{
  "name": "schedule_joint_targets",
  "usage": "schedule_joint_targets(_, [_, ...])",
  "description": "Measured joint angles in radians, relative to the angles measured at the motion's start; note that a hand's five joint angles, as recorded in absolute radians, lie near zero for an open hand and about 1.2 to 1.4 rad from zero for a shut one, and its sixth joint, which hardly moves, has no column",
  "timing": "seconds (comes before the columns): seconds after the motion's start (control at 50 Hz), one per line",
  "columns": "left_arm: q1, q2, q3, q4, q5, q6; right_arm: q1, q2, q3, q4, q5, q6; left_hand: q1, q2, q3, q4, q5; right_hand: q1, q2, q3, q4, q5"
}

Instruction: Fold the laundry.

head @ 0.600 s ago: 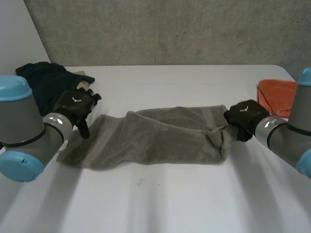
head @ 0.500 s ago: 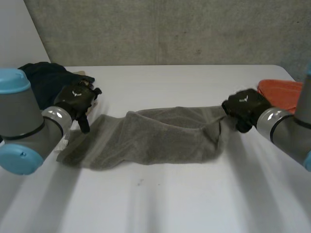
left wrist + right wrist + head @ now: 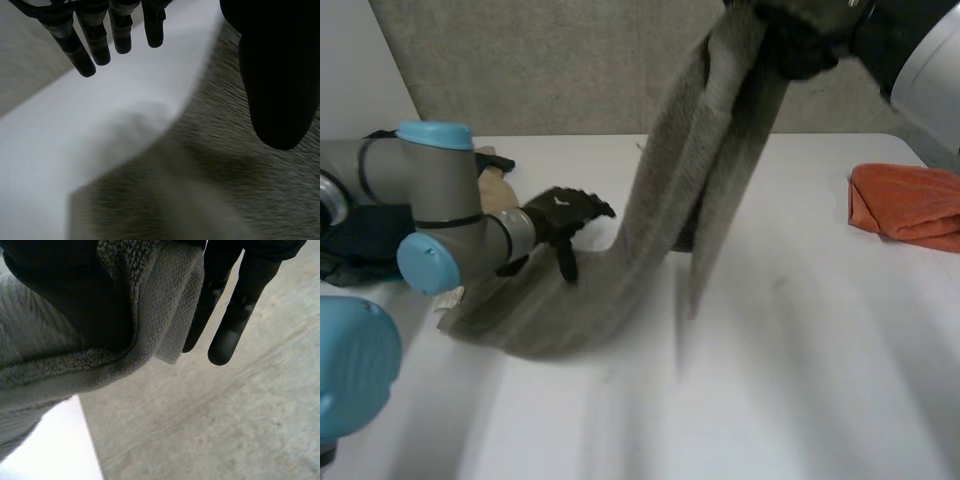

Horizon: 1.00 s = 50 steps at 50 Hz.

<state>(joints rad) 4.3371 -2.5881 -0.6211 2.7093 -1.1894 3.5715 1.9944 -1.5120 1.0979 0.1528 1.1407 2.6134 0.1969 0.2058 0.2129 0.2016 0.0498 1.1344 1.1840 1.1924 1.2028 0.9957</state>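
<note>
A grey towel hangs in a long drape from my right hand, raised high above the table. Its lower end still lies bunched on the white table at the left. In the right wrist view the towel's edge is pinched between my right hand's thumb and its fingers. My left hand hovers open at the lying end, by the foot of the drape. In the left wrist view its fingers are straight over bare table, its thumb over the towel.
A folded orange cloth lies at the table's right edge. A dark garment and a tan item sit at the far left behind my left arm. A concrete wall rises behind the table.
My right hand has swung up high with the towel's right end, pulling the towel off the table into a hanging drape. My left hand has moved right, toward the towel's middle.
</note>
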Motion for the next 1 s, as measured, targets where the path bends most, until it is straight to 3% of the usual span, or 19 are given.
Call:
schedule_joint_targets(0.1, [-0.044,-0.038,0.035,-0.057,0.034,0.000,-0.010,0.022,-0.066,-0.005,0.003,0.030,0.039,0.027,0.024,0.029,0.023,0.000,0.000,0.000,0.000,0.000])
schedule_joint_targets(0.16, [-0.071,-0.045,0.044,-0.070,0.051,0.000,-0.024,0.051,-0.113,-0.008,0.010,0.048,0.567,0.507,0.494,0.490,0.462,0.000,0.000,0.000,0.000,0.000])
schedule_joint_targets(0.18, [-0.074,-0.045,0.045,-0.070,0.052,0.000,-0.026,0.054,-0.118,-0.008,0.011,0.049,0.658,0.571,0.558,0.574,0.543,0.000,0.000,0.000,0.000,0.000])
schedule_joint_targets(0.2, [-0.083,-0.042,0.052,-0.069,0.049,-0.001,-0.032,0.070,-0.138,-0.009,0.018,0.055,0.874,0.801,0.765,0.785,0.747,0.000,0.000,0.000,0.000,0.000])
schedule_joint_targets(0.26, [-0.093,-0.030,0.075,-0.056,0.018,-0.008,-0.043,0.107,-0.183,-0.012,0.039,0.061,0.962,0.979,0.954,0.985,0.905,0.000,0.000,0.000,0.000,0.000])
schedule_joint_targets(0.34, [-0.086,-0.003,0.125,0.000,-0.087,-0.028,-0.054,0.153,-0.231,-0.018,0.073,0.058,0.962,0.988,0.965,0.993,0.905,0.000,0.000,0.000,0.000,0.000])
schedule_joint_targets(0.36, [-0.076,0.016,0.159,0.053,-0.169,-0.039,-0.061,0.184,-0.259,-0.024,0.101,0.051,0.962,0.988,0.965,0.993,0.905,0.000,0.000,0.000,0.000,0.000])
schedule_joint_targets(0.44, [-0.048,0.072,0.224,0.209,-0.346,-0.057,-0.077,0.247,-0.312,-0.044,0.173,0.033,0.962,0.988,0.965,0.995,0.905,0.000,0.000,0.001,0.000,0.000])
schedule_joint_targets(0.52, [-0.021,0.154,0.248,0.394,-0.451,-0.066,-0.090,0.307,-0.345,-0.089,0.245,0.015,0.962,0.988,0.965,0.996,0.905,0.000,0.000,0.002,0.000,0.000])
schedule_joint_targets(0.64, [-0.003,0.266,0.179,0.542,-0.446,-0.069,-0.102,0.358,-0.293,-0.200,0.286,-0.004,0.962,0.990,0.968,0.996,0.905,0.000,0.000,0.002,0.001,0.000])
schedule_joint_targets(0.78, [-0.005,0.338,-0.082,0.566,-0.400,-0.065,-0.120,0.396,-0.041,-0.410,0.225,-0.015,0.962,0.990,0.968,0.997,0.905,0.000,0.000,0.002,0.001,0.000])
schedule_joint_targets(0.92, [-0.022,0.259,-0.300,0.561,-0.395,-0.059,-0.125,0.495,0.204,-0.583,0.181,-0.025,0.954,0.954,0.944,0.958,0.902,0.000,0.000,0.002,0.001,0.000])
schedule_joint_targets(1.0, [-0.036,0.165,-0.337,0.525,-0.406,-0.032,-0.129,0.584,0.280,-0.598,0.191,-0.055,0.689,0.700,0.701,0.710,0.696,0.000,0.000,0.002,0.001,0.000])
